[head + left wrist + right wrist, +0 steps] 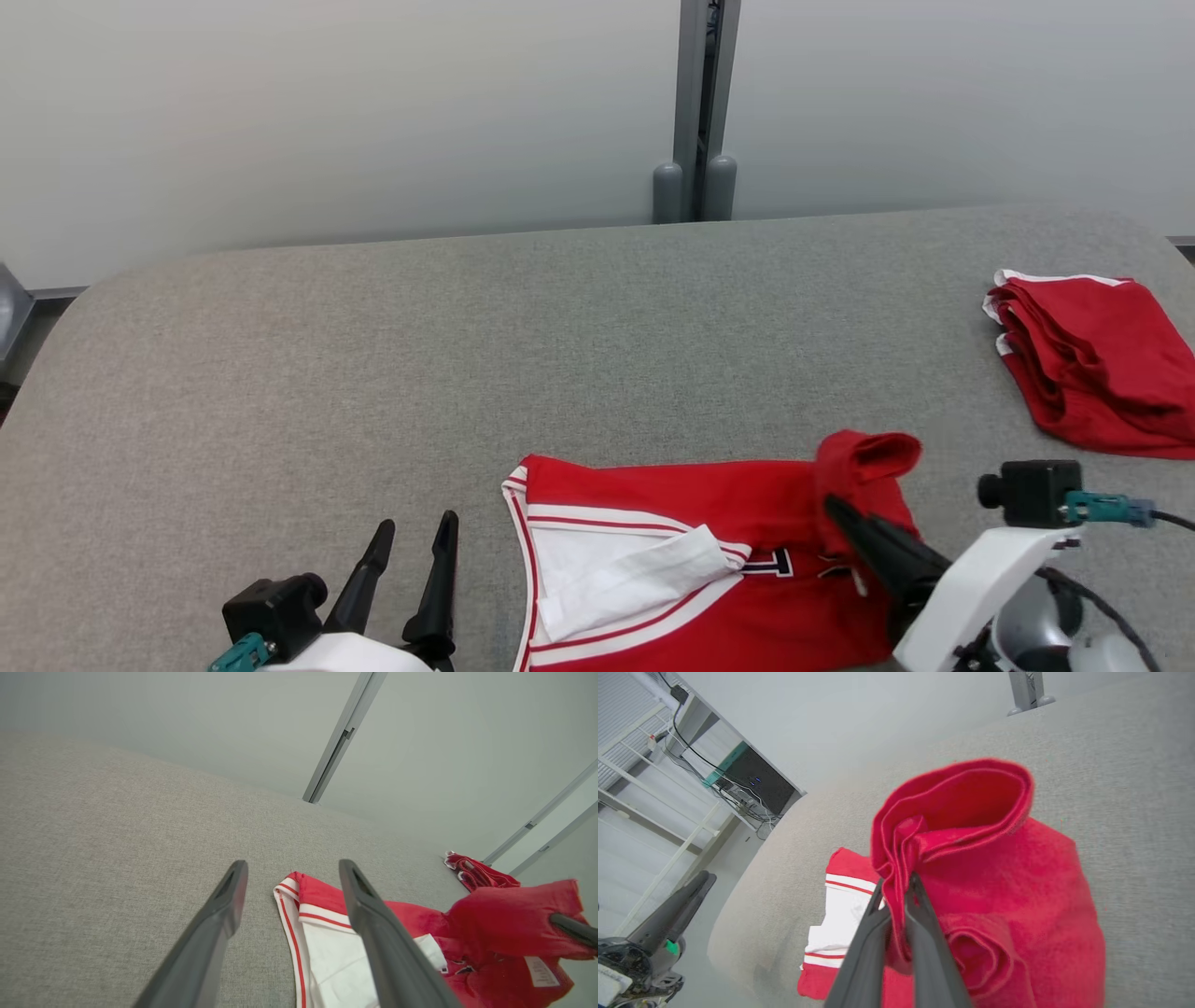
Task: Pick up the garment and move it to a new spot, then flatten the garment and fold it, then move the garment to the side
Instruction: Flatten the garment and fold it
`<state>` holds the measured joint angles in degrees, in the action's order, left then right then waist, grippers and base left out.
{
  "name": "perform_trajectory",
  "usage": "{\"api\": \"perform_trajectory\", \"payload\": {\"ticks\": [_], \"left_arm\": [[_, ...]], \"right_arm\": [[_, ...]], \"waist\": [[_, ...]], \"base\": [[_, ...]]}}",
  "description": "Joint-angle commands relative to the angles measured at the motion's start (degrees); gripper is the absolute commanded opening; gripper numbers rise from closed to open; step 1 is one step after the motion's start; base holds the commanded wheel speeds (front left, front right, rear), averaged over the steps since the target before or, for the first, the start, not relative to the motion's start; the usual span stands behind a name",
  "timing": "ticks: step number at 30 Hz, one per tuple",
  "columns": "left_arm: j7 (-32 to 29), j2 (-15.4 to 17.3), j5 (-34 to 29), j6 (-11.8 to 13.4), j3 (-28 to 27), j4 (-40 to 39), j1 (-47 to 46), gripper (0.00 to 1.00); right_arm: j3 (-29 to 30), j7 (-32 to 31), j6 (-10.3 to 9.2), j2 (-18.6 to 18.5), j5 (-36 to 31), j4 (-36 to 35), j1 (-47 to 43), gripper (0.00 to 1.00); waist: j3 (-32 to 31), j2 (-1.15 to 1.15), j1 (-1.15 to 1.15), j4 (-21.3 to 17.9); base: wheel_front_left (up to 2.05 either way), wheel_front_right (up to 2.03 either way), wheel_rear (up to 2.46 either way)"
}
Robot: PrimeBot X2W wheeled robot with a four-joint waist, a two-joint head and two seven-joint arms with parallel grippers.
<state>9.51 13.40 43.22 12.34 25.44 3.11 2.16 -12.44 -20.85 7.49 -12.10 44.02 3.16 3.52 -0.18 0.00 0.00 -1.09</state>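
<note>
Beyond jersey (672,490), right: red cloth pile (1097,359) (apart).

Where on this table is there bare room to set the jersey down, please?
The widest bare patch of table runs from its rounded left edge to the red jersey, back to the grey post. A narrower gap separates the jersey from the folded red garment at right. The near edge is crowded: jersey, open left pincer, right pincer shut on cloth.
</note>
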Motion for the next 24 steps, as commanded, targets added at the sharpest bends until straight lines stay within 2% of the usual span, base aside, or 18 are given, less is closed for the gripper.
{"api": "perform_trajectory", "payload": {"ticks": [1, 6, 12, 24], "left_arm": [[-0.07, 0.12, -0.08, -0.24, 0.06, 0.13, -0.59, 1.00], [-0.01, 0.06, -0.08, -0.34, 0.34, 0.27, -0.89, 1.00], [-0.01, -0.04, -0.10, -0.57, 0.77, 0.40, -1.42, 1.00], [0.23, -0.41, -0.05, -1.05, 1.58, 1.30, -1.80, 1.00]], "right_arm": [[-0.95, -0.72, 0.02, 0.67, 1.05, -0.69, -0.10, 0.00], [-5.98, -1.53, 0.02, 4.34, 1.40, -0.16, 2.18, 0.00], [-11.49, 0.06, 0.02, 7.33, 1.68, 4.97, 5.63, 0.00], [-19.11, 6.18, 0.03, 9.08, 3.64, 18.93, 12.62, 0.00]], "waist": [[-0.10, 0.00, 0.00, 0.42], [-0.30, 0.00, 0.00, 1.53], [-0.48, 0.00, 0.00, 3.32], [-0.88, 0.00, 0.00, 6.82]], "base": [[0.00, 0.00, 0.00], [0.00, 0.00, 0.00], [0.00, 0.00, 0.00], [0.00, 0.00, 0.00]]}}
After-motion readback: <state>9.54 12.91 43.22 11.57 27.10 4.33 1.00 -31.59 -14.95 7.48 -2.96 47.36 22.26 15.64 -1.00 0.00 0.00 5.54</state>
